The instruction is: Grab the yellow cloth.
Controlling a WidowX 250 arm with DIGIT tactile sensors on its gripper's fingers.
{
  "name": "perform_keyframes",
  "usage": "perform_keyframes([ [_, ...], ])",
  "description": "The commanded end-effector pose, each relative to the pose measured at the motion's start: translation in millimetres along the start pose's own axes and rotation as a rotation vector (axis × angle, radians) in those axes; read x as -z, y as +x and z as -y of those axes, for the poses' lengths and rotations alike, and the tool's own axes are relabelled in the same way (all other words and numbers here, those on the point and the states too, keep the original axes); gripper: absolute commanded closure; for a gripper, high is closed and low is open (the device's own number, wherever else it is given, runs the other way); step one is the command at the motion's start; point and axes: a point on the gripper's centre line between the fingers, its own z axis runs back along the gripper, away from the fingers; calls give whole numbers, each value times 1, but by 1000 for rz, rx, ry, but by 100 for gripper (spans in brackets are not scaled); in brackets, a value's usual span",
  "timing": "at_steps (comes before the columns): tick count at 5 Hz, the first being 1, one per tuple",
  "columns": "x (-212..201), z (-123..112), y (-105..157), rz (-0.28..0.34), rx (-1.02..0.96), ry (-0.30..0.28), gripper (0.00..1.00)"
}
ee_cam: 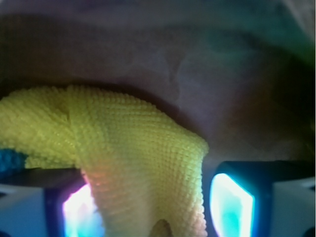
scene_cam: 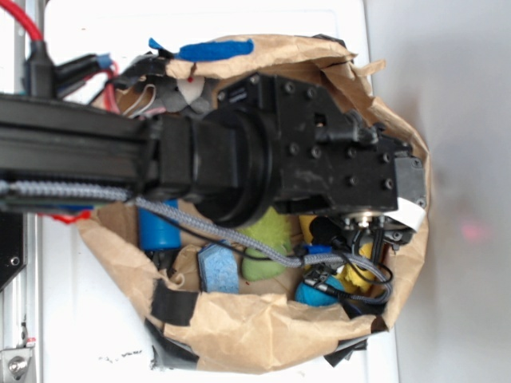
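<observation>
The yellow cloth (ee_cam: 138, 163), bright and terry-textured, fills the gap between my gripper's (ee_cam: 155, 197) two fingers in the wrist view. It bunches into a ridge that runs toward the camera and spreads off to the left. The left pad (ee_cam: 76, 212) is partly covered by the fabric, and the right pad (ee_cam: 232, 202) sits right against its edge. From outside, my gripper (scene_cam: 369, 235) is low inside the brown paper bag (scene_cam: 239, 327) at its right side. Bits of yellow cloth (scene_cam: 361, 275) show beneath it, and the arm hides the rest.
Also in the bag are a fuzzy lime-green plush toy (scene_cam: 267, 239), a light blue sponge (scene_cam: 217, 267), a blue cylinder (scene_cam: 160, 227) and a small blue thing (scene_cam: 315, 294). The bag's crumpled walls stand close around the gripper, with cables (scene_cam: 263, 243) draped across the contents.
</observation>
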Motion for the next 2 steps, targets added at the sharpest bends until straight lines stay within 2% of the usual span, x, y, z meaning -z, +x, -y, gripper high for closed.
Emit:
perform_keyframes([
  [1, -13, 7, 12, 40, 7, 10, 100],
  [2, -20, 3, 11, 43, -22, 8, 100],
])
